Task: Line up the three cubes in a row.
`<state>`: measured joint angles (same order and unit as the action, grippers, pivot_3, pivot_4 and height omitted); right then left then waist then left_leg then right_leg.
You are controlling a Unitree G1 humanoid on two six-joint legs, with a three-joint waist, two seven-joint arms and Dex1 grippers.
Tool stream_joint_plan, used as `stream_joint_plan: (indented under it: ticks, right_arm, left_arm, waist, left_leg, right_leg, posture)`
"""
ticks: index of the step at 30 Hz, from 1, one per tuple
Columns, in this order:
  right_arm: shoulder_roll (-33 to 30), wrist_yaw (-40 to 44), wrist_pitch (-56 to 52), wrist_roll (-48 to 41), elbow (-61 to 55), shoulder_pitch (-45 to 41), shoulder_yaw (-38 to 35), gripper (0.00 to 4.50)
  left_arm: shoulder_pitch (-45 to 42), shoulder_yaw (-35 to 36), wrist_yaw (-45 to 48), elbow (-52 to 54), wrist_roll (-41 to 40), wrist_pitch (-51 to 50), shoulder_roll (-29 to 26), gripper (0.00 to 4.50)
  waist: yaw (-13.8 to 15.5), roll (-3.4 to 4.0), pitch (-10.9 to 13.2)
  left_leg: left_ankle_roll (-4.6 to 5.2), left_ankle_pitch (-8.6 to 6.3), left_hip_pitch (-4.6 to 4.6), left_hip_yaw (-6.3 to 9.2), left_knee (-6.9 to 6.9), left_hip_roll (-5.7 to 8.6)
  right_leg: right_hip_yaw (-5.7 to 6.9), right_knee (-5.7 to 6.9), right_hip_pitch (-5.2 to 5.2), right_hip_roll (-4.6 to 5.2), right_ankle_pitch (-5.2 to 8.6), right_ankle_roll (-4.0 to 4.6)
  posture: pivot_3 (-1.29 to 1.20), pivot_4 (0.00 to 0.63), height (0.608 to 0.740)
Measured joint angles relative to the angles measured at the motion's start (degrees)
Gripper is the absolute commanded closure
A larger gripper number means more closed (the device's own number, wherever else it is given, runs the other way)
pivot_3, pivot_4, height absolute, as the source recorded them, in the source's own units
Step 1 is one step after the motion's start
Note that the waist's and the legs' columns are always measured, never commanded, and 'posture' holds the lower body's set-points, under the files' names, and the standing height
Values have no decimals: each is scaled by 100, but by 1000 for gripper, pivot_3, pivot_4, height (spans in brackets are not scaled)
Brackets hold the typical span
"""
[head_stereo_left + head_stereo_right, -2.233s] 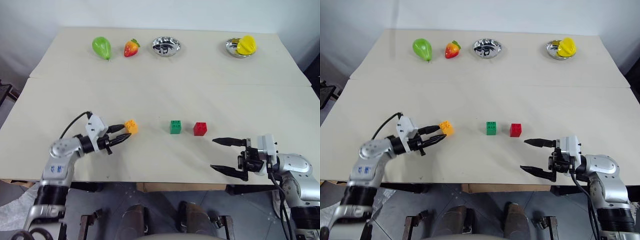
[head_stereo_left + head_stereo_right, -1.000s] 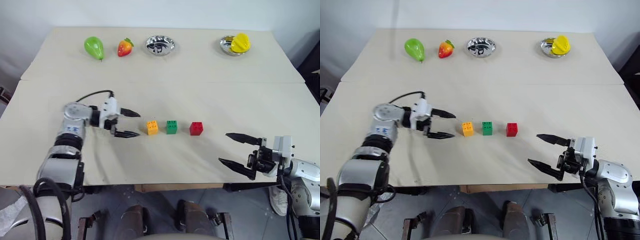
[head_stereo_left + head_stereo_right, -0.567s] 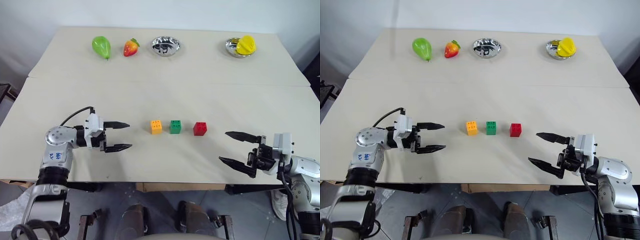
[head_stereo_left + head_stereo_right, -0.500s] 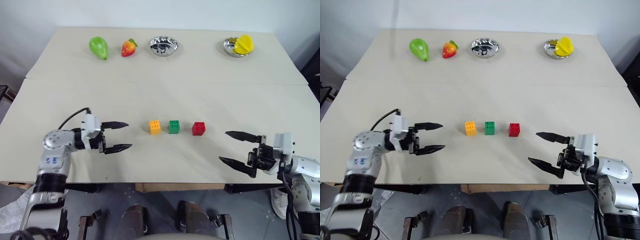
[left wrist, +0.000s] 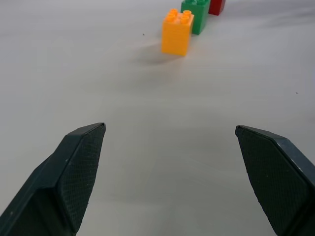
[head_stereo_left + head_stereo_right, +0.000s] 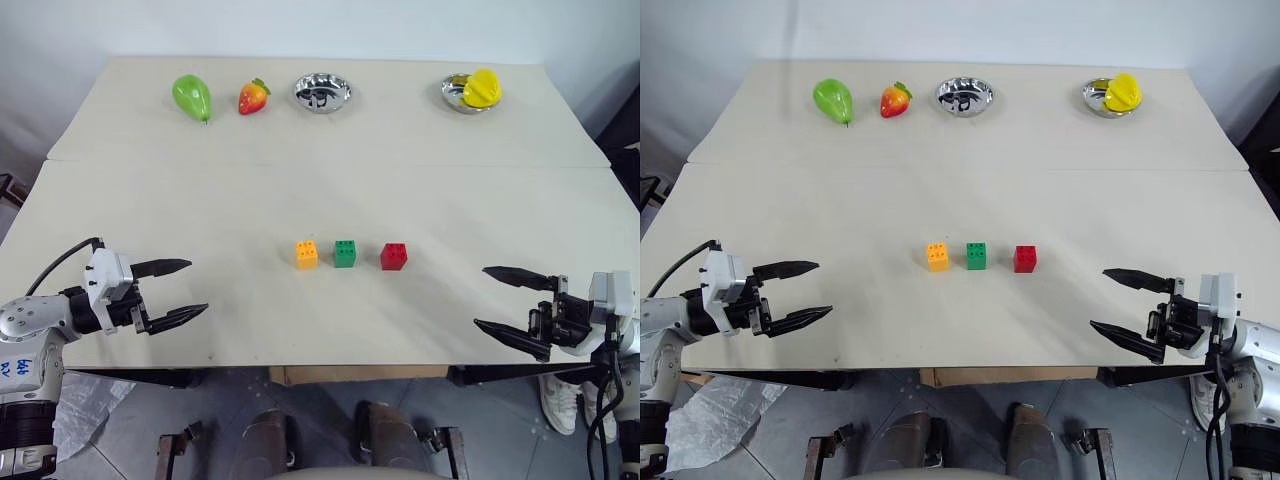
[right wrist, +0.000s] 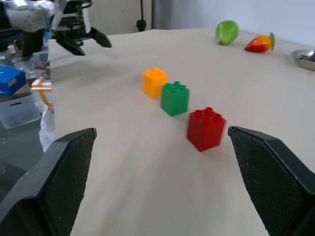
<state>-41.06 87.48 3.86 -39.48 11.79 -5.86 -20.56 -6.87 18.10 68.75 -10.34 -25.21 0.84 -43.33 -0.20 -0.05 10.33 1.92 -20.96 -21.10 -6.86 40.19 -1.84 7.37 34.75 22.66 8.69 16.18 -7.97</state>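
Hovering my left end effector (image 6: pixel 182 290) near the bench's (image 6: pixel 320 160) left front edge, fingers spread wide and holding nothing. My right end effector (image 6: pixel 510 305) does likewise at the right front. Between them, mid-bench, the orange-yellow cube (image 6: pixel 307 254), green cube (image 6: pixel 345 253) and red cube (image 6: pixel 394 256) sit in a row, left to right, not touching.

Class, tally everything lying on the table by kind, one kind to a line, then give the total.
Building cubes: 3: orange cube, green cube, red cube
Toy fruit: 3: pear, strawberry, yellow fruit
Metal bowls: 2: empty bowl, fruit bowl
Total: 8
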Motion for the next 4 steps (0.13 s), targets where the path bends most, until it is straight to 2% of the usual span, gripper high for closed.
stream_joint_plan:
  ticks: [4]
  right_arm:
    - [-35,9,5,20,47,-220,31,0]
  left_arm:
    - [-150,-14,-23,-210,56,291,22,12]
  waist:
    - [9,0,0]
  left_leg:
    - [-2,0,-2,1,-2,-2]
  right_leg:
    - [6,0,2,-4,1,2]
  posture:
    - [0,150,740]
